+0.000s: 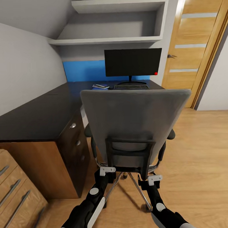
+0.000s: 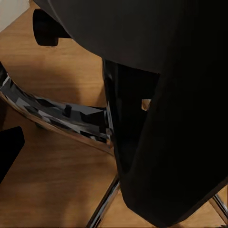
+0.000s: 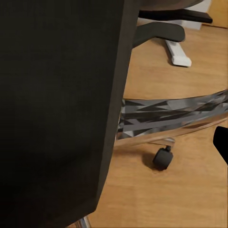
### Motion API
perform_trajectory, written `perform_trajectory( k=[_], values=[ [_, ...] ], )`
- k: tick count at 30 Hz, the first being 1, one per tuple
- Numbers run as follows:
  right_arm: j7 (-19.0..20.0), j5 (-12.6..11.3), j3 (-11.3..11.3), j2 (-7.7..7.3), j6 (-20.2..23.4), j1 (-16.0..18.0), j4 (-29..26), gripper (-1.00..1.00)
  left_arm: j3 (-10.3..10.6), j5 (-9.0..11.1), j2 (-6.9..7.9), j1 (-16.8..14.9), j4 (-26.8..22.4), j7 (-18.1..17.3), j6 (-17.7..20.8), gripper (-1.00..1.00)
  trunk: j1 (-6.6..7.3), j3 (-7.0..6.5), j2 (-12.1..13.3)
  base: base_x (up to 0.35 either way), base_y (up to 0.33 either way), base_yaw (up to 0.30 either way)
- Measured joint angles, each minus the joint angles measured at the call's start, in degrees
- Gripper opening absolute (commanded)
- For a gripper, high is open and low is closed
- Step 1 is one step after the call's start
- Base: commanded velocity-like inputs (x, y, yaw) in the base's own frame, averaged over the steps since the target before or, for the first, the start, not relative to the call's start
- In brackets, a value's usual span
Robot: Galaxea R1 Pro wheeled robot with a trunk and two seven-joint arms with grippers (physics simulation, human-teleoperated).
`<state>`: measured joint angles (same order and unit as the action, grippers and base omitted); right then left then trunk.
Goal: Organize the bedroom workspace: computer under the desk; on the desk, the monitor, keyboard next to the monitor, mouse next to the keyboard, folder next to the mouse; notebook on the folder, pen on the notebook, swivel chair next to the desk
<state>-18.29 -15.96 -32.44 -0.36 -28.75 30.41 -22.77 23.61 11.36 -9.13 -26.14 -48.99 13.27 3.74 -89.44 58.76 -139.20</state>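
Head view: the grey-backed swivel chair [image 1: 135,121] stands back from the black L-shaped surface [image 1: 35,113], hiding part of the keyboard [image 1: 131,86] before the black flat monitor [image 1: 133,62]. The left claw [image 1: 107,171] and right claw [image 1: 152,180] are at the chair's back frame; whether either is closed I cannot tell. Wrist views: the chair's dark back [image 2: 166,118], chrome base [image 3: 171,116] and a castor [image 3: 162,158] over the wood floor [image 3: 190,199].

Close under the chair [image 2: 166,118]: dark back and seat underside looming large, with a small opening letting wood tone through. Shiny metal base arm [image 2: 57,116] sweeping across the plank floor [image 2: 52,185], black armrest [image 2: 47,27] beyond it. Dark shape [image 2: 8,149] at the frame's edge, too cropped to identify.
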Motion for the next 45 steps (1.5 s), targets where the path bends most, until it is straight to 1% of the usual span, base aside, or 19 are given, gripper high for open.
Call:
perform_trajectory(
  k=[32, 45],
  values=[
    [-0.01, -0.15, 0.03, -0.01, -0.14, 0.00, 0.13, 1.00, 0.08, 0.06, -0.09, 0.00, -0.01, -0.01, 0.08, 1.00, 0.00, 0.00, 0.00, 0.322, 0.000, 0.000],
    [0.05, 0.38, -0.26, 0.01, 0.06, 0.00, 0.09, 1.00, 0.11, 0.10, -0.10, 0.00, 0.03, -0.15, 0.06, 1.00, 0.00, 0.00, 0.00, 0.322, -0.102, 0.000]
  ],
)
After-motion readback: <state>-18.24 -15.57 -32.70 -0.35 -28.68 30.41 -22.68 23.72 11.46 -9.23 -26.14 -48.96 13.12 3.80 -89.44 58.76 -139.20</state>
